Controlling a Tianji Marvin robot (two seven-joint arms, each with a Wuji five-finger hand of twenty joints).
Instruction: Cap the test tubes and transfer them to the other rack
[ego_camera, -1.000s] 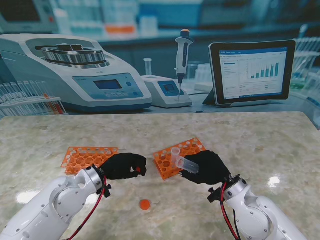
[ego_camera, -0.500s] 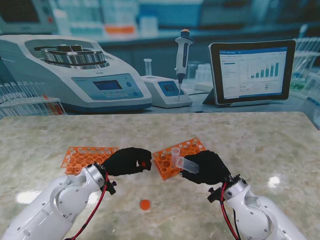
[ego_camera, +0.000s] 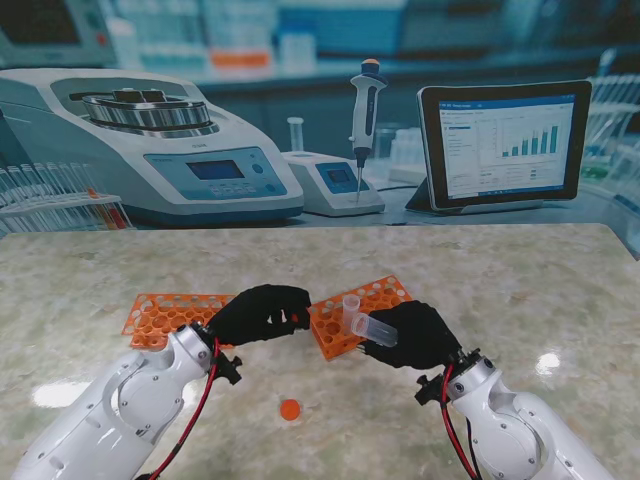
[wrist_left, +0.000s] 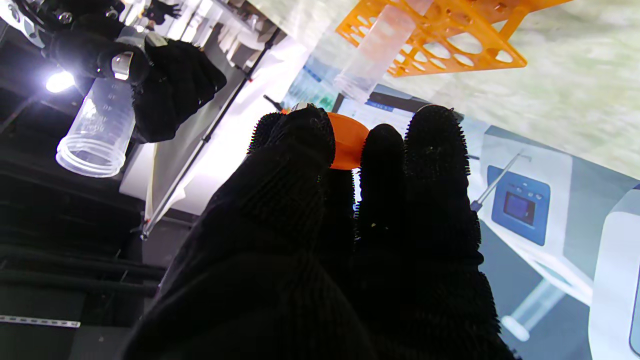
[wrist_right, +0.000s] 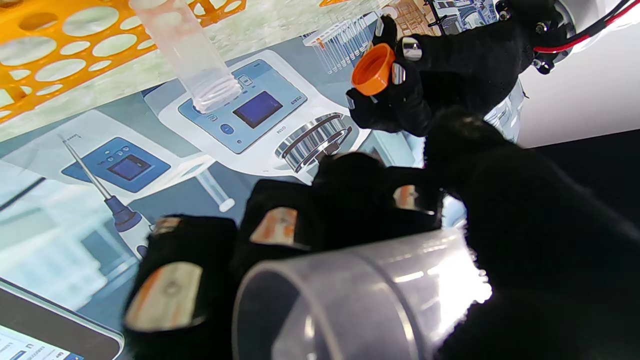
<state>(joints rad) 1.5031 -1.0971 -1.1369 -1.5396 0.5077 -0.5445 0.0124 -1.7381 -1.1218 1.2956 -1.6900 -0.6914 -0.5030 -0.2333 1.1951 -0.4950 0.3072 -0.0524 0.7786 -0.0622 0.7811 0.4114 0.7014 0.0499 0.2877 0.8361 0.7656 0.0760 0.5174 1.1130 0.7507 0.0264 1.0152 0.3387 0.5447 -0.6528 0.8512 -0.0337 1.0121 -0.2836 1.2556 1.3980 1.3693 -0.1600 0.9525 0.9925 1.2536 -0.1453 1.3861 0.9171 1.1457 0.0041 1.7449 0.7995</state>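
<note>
Tube (ego_camera: 374, 328) clear, uncapped, tilted with its open mouth toward the left hand, gripped around the body by the right hand (ego_camera: 418, 336), fingers wrapped closed on it. Held just over the near corner of the right rack (ego_camera: 358, 314). Cap (wrist_right: 371, 69) orange, pinched at the left hand's (ego_camera: 262, 313) fingertips (wrist_left: 300, 135), near the tube mouth, not touching. Second tube (ego_camera: 351, 305) upright in that rack. Spare cap (ego_camera: 290, 409) on table (ego_camera: 520, 280), nearer to me. Left rack (ego_camera: 172, 312) beyond the left hand. Tube likely light, smooth, rigid plastic: hold mid-body, leave threads free; cap small, slippery, grip by rim
</note>
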